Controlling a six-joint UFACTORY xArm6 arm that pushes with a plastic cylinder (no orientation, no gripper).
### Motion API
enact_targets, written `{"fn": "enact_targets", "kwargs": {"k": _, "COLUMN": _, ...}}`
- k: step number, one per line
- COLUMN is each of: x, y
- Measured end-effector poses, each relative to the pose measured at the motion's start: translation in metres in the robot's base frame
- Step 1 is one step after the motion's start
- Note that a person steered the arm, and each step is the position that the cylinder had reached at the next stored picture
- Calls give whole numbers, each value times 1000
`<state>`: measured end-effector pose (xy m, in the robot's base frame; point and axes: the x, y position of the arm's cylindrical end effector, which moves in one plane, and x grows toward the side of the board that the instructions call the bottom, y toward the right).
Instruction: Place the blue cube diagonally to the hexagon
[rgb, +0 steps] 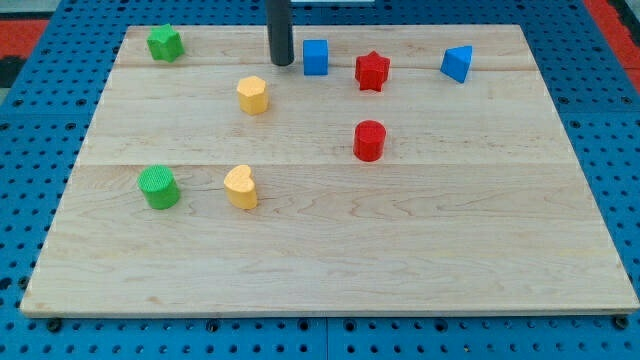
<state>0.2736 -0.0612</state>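
The blue cube (315, 57) stands near the view's top, just left of centre. The yellow hexagon (252, 95) lies below and to the left of it, about a block's width away. My tip (281, 63) rests on the board just left of the blue cube, close to its left face, and above and right of the yellow hexagon. I cannot tell whether the tip touches the cube.
A red star (372, 71) sits right of the blue cube. A blue triangular block (457, 63) lies at the top right, a green star-like block (165, 43) at the top left. A red cylinder (369, 140), a yellow heart (241, 187) and a green cylinder (158, 187) stand lower on the wooden board (400, 250).
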Motion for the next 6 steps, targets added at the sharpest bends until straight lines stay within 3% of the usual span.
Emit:
{"fn": "enact_targets", "kwargs": {"k": 1, "x": 42, "y": 9}}
{"fn": "enact_targets", "kwargs": {"k": 2, "x": 56, "y": 38}}
{"fn": "enact_targets", "kwargs": {"k": 4, "x": 32, "y": 82}}
{"fn": "enact_targets", "kwargs": {"k": 6, "x": -5, "y": 82}}
